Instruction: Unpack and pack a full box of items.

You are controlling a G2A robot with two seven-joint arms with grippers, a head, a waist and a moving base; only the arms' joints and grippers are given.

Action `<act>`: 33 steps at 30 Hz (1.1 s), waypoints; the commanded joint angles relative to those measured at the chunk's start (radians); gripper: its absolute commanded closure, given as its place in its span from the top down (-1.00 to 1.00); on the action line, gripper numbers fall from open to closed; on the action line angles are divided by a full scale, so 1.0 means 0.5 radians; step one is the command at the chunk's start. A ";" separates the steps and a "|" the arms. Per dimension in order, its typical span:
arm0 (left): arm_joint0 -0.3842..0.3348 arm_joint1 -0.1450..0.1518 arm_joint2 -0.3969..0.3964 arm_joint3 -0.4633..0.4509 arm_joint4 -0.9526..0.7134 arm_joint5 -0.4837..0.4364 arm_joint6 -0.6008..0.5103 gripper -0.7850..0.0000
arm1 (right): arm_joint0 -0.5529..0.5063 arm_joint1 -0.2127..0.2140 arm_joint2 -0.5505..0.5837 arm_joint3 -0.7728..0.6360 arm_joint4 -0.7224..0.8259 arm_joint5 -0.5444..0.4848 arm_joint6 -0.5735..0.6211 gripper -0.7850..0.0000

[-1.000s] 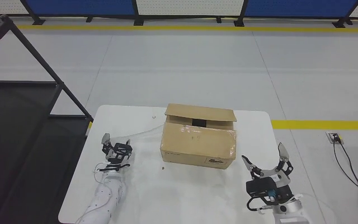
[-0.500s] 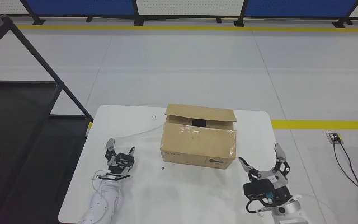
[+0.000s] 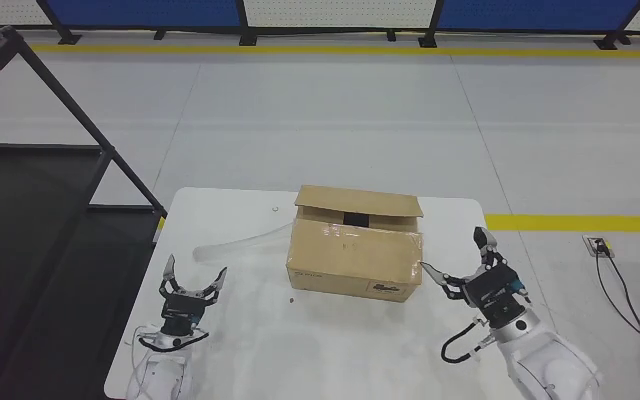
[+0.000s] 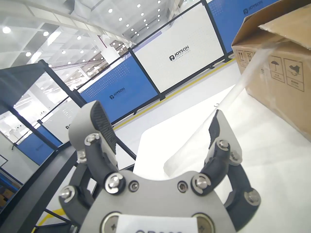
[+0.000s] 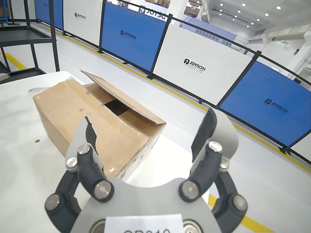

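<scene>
At the near edge of the white table (image 3: 250, 340) the left gripper (image 3: 195, 270) hangs low, its fingers spread wide and holding nothing, well apart from the cardboard box (image 3: 355, 245). The right gripper (image 3: 450, 250), fingers likewise splayed and empty, sits just beside the box's near right corner, one fingertip close to the cardboard, though whether it touches cannot be told. A small dark speck (image 3: 291, 297) lies on the table just in front of the box, and a clear strip (image 3: 235, 238), seemingly tape or film, trails from the box's left side across the table toward the left gripper. The box stands at the far edge of the table, its top partly shut, one flap (image 5: 116, 90) lifted above a dark gap (image 5: 115, 106); nothing of its contents can be made out. Beyond lie a pale floor with a yellow line (image 3: 300, 48) and blue and white barrier panels (image 3: 140, 12). Unpacking looks barely begun. The risks from here: a push from the right gripper on that corner could slide the box toward the far edge rather than open it, and the loose strip could catch on the left gripper's fingers and drag the box askew — a flap half down would also block any reach inside.
</scene>
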 commanded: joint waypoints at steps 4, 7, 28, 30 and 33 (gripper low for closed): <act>0.017 0.000 -0.003 -0.025 -0.006 -0.004 -0.013 1.00 | -0.001 0.000 -0.001 -0.001 -0.004 0.001 -0.003 1.00; 0.017 0.000 -0.003 -0.025 -0.006 -0.004 -0.013 1.00 | -0.001 0.000 -0.001 -0.001 -0.004 0.001 -0.003 1.00; 0.059 -0.008 -0.140 -0.256 -0.559 -0.448 -0.081 1.00 | 0.940 0.045 -0.097 1.293 2.176 -0.715 1.651 1.00; 0.073 -0.004 -0.148 -0.270 -0.569 -0.517 -0.098 1.00 | 0.940 0.045 -0.097 1.293 2.176 -0.715 1.651 1.00; 0.073 -0.004 -0.148 -0.270 -0.569 -0.517 -0.098 1.00 | 0.940 0.045 -0.097 1.293 2.176 -0.715 1.651 1.00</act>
